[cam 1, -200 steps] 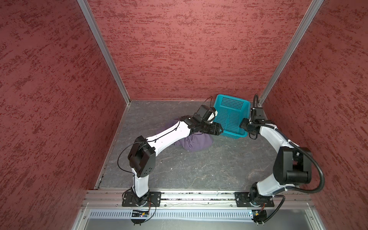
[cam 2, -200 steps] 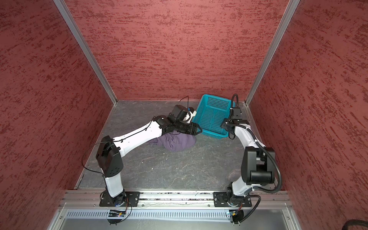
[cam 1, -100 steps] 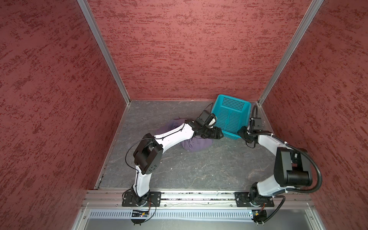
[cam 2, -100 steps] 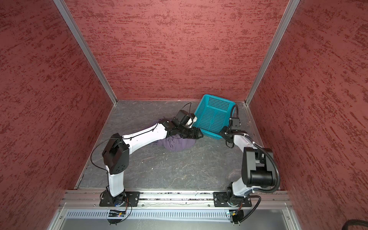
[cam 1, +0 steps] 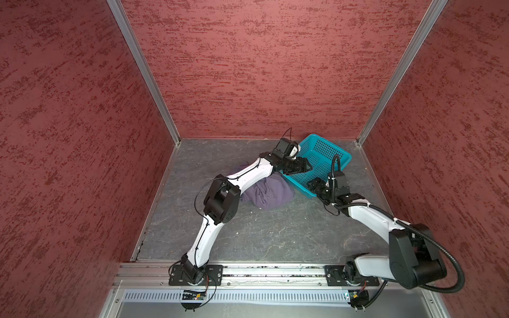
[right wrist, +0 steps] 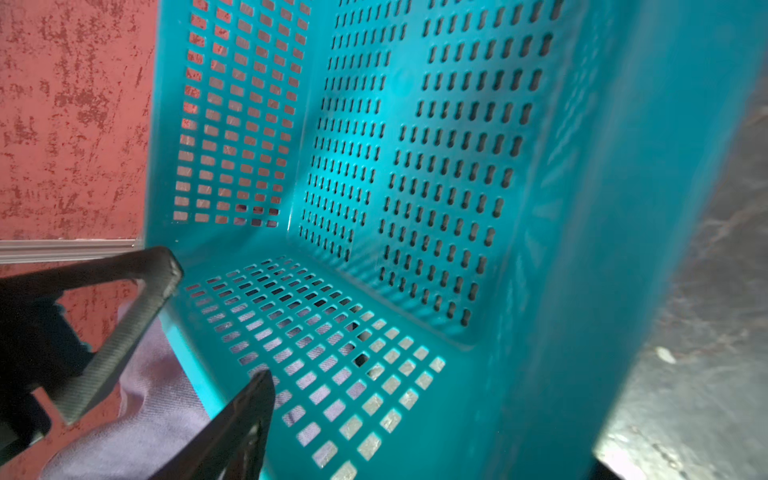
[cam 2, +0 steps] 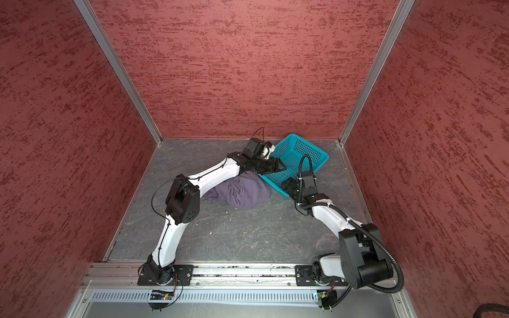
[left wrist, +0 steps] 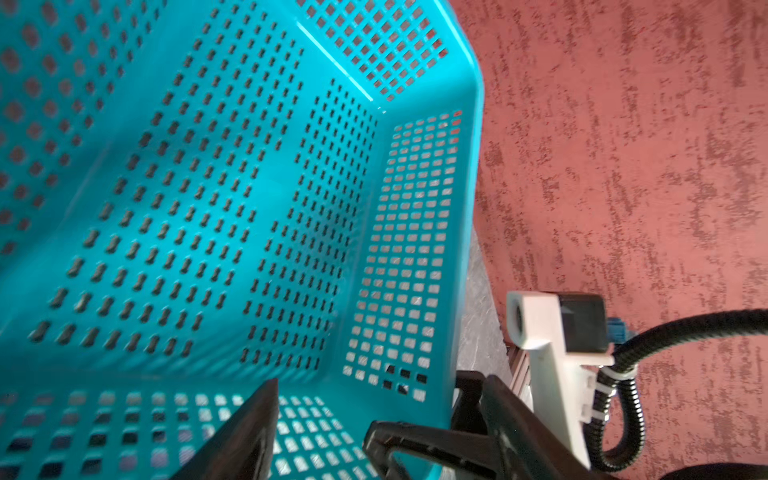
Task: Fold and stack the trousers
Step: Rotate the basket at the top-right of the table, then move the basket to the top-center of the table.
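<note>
Wrist views show left gripper (left wrist: 320,411) and right gripper (right wrist: 220,320) wide, seemingly astride basket (left wrist: 415,249), trousers (right wrist: 153,395) just beside.

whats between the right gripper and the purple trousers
The near wall of the teal perforated plastic basket stands between the right gripper and the crumpled dusty-purple cloth trousers, in both top views.

- Left arm (cam 1: 249,176): glossy white shells, chunky black joint housings, a thin black cable (cam 1: 195,199) looping loose beside it.
- Right arm (cam 1: 370,219): the same white and black, with a thick ribbed black hose (cam 1: 455,264) zip-tied on.
- Black base plates (cam 1: 216,275) with corner screws, on a silver rail (cam 1: 275,271).
- Right end effector (right wrist: 220,322): black fingers (right wrist: 120,336) with finely ribbed pads.
</note>
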Controlling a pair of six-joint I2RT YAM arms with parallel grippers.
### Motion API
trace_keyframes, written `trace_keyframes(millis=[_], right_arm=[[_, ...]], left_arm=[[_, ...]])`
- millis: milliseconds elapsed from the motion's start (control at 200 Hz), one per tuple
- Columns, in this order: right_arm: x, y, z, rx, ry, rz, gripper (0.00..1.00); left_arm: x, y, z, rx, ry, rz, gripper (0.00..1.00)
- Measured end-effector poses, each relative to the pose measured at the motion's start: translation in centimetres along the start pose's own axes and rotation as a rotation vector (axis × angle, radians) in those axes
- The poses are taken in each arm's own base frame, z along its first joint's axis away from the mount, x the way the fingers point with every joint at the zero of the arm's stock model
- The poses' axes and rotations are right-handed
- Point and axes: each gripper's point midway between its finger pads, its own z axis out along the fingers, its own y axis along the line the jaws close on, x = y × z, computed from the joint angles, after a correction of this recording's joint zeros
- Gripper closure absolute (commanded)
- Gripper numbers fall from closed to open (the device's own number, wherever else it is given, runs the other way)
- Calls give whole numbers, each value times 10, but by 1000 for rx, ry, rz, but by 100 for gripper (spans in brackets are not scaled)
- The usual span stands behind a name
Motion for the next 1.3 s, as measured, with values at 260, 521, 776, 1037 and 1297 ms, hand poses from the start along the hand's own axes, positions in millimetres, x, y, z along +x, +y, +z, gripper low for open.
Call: trace_keyframes(millis=[260,521,776,1037,1297], right_arm=[[-9,2,-6,15,-41,-48,35],[-21,12,12,25,-40,-42,59],[-39,27,44,-13,-67,102,84],[-38,44,64,-73,-121,270,100],[-40,58,66,-71,-219,409,100]], left_arm=[[-30,10,-29,-7,-62,-18,22],[-50,63,-152,-121,-242,-107,20],[-13,78,-223,-175,-341,-131,19],[20,107,-245,-228,-351,-185,18],[38,107,-252,-202,-348,-189,18]])
